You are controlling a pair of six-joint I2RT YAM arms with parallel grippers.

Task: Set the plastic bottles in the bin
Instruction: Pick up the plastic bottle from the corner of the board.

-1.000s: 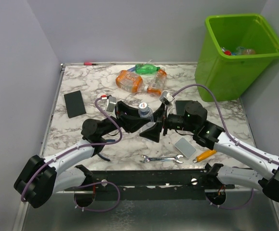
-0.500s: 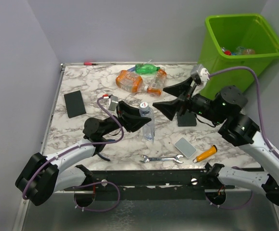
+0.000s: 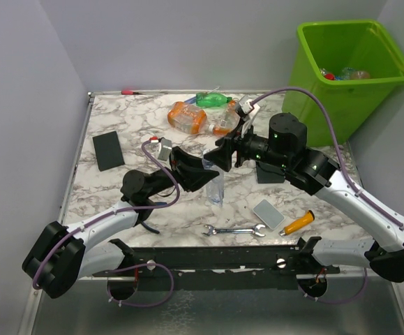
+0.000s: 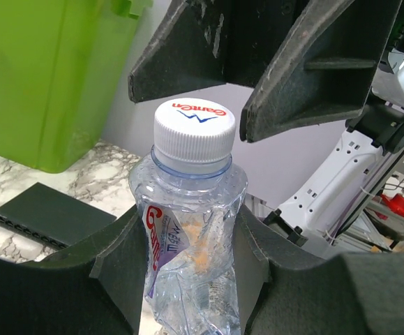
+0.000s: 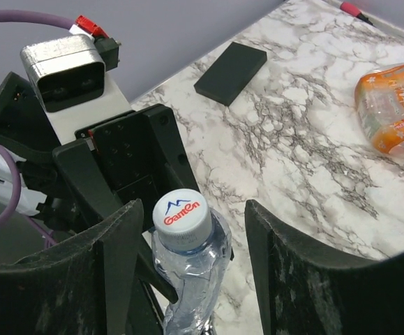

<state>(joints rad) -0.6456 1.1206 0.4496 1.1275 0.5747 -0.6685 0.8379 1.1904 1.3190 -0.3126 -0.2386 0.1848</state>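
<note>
Left gripper is clamped on the clear crumpled plastic bottle. Its two black fingers press into the dented body below the shoulder, on either side of the red-lettered label. The bottle stands upright between them, white cap uppermost. The left arm reaches high over the marble table from its near base, forearm almost level and wrist turned toward the right.

The right gripper meets it from the opposite side, just above the left one. Its jaws stand apart and straddle the cap. The right wrist view shows a gap on each side, and neither finger touches the bottle. The right arm is raised at the elbow and bent back across the table, its wrist pointing left.

Beyond both grippers lie two orange plastic bottles side by side, and past them a green plastic bottle near the far edge. The lime-green bin stands well apart, far right of the right gripper, at the table's corner. It has a few bottles inside.

Left of the left gripper lies a flat black slab, and a second black slab lies under the right wrist. Nearer the bases than either gripper are a grey slab, a steel wrench and an orange-handled screwdriver.
</note>
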